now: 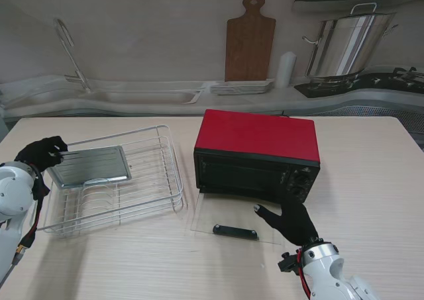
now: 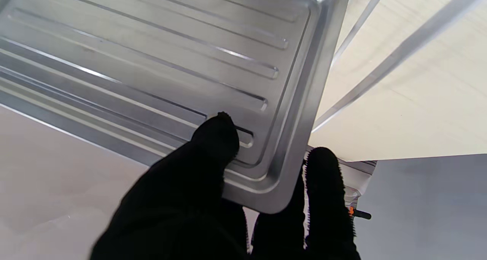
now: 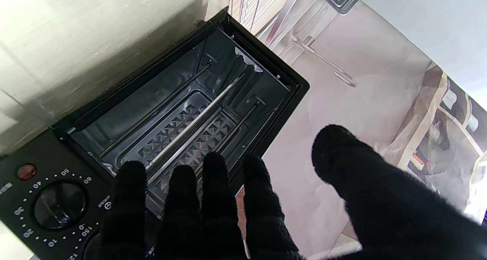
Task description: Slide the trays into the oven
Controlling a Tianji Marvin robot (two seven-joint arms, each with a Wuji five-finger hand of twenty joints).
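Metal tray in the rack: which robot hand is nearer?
Left. The left robot hand pinches the metal tray at its corner; the right robot hand hovers over the open oven door.

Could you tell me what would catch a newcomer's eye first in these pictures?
The red oven at the table's middle, its glass door folded down flat. To its left, the left hand grips a metal tray in the wire rack; the right hand hovers open over the door.
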